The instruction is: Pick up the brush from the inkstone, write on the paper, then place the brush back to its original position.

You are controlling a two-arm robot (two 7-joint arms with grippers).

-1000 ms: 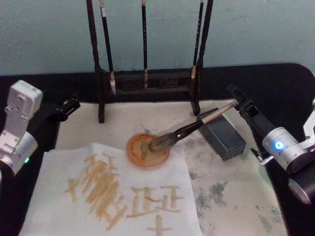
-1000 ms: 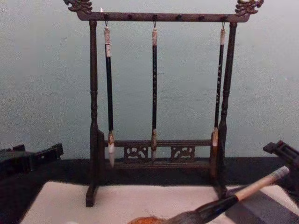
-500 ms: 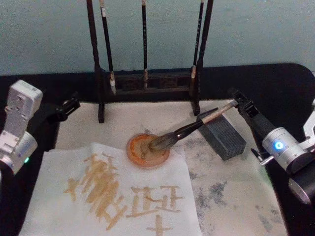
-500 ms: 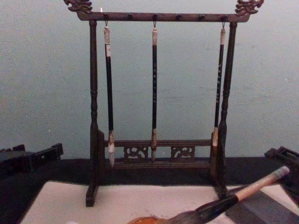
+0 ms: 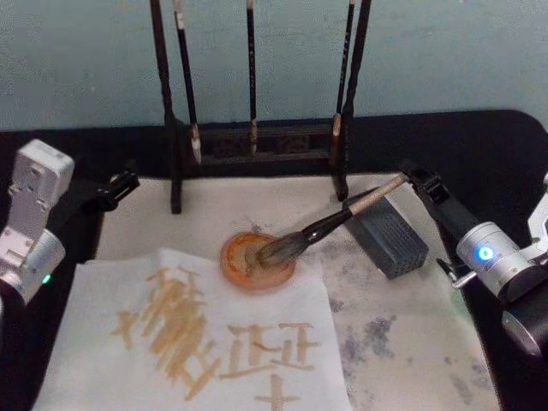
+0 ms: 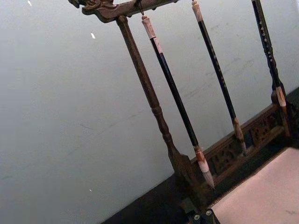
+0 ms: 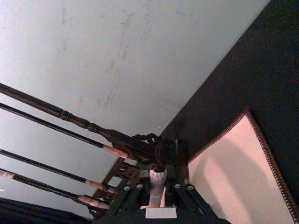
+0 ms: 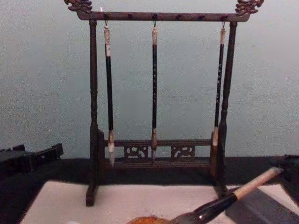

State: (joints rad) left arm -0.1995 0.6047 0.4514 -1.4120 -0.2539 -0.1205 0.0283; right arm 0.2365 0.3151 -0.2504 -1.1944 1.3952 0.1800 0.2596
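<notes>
Jaws of the right gripper (image 5: 412, 178) are clamping the tan end of the thick grey-tufted brush (image 5: 321, 227). The left gripper (image 5: 126, 182) is idling at left.

The table (image 5: 479, 145) is black. A pale mat (image 5: 257, 210) with a dark border lies flat on it and covers most of the work area; grey stains mark its right half.

On the mat:
- rack (image 5: 257, 141), upright at the far edge;
- orange dish (image 5: 235, 265), centre;
- grey block (image 5: 390, 235), right of the dish;
- paper (image 5: 103, 300), front left, bearing tan strokes, its far right corner touching the dish.
</notes>
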